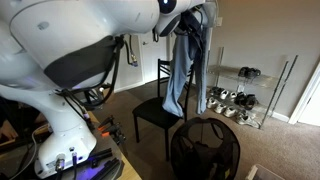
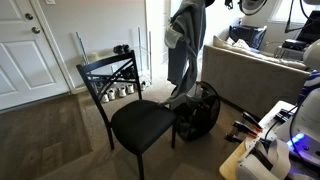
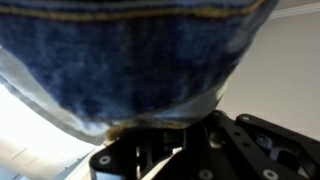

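Observation:
My gripper (image 1: pixel 193 14) is high in the air and shut on a pair of blue jeans (image 1: pixel 184 70) that hang down from it. In both exterior views the jeans (image 2: pixel 183 50) dangle at the side edge of the seat of a black chair (image 2: pixel 140 122), their lower end near seat (image 1: pixel 160 113) height. In the wrist view the blue denim (image 3: pixel 130 60) fills most of the frame right against the black jaws (image 3: pixel 165 140), and the fingertips are hidden by it.
A black mesh hamper (image 1: pixel 205 150) stands beside the chair, also in an exterior view (image 2: pixel 198 110). A shoe rack (image 1: pixel 238 98) stands at the wall. A white door (image 2: pixel 25 50), a sofa (image 2: pixel 250 65) and a desk edge with cables (image 2: pixel 265 150) are around.

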`<state>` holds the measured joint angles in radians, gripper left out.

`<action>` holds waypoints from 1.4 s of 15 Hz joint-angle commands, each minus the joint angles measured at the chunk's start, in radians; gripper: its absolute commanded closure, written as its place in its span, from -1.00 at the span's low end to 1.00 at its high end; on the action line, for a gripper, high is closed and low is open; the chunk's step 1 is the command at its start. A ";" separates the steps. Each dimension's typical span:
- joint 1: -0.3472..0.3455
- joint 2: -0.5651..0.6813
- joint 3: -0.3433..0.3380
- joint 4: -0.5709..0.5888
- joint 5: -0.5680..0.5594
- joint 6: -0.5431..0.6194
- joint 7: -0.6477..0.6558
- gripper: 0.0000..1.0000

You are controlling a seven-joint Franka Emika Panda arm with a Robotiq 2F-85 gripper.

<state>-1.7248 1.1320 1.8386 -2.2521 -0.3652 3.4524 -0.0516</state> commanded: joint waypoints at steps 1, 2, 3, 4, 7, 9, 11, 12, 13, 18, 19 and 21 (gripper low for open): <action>0.015 0.063 0.046 0.018 0.012 0.002 0.003 0.97; 0.018 0.070 0.047 0.020 0.012 0.002 0.002 0.97; 0.021 0.075 0.049 0.021 0.013 0.002 0.004 0.97; 0.026 0.087 0.050 0.022 0.012 0.002 0.004 0.97; 0.056 0.143 0.061 0.016 0.006 0.002 0.006 0.97; 0.072 0.169 0.077 0.028 0.008 0.003 0.008 0.97; 0.077 0.175 0.104 0.042 0.015 0.002 0.013 0.97; 0.076 0.177 0.118 0.045 0.016 0.002 0.012 0.97; 0.070 0.174 0.133 0.048 0.018 0.002 0.012 0.97; 0.063 0.164 0.179 0.076 0.021 0.002 0.003 0.97; 0.063 0.164 0.182 0.080 0.021 0.002 0.002 0.97; 0.063 0.161 0.185 0.089 0.023 0.002 0.003 0.97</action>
<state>-1.6626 1.2788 1.9826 -2.1765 -0.3652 3.4524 -0.0508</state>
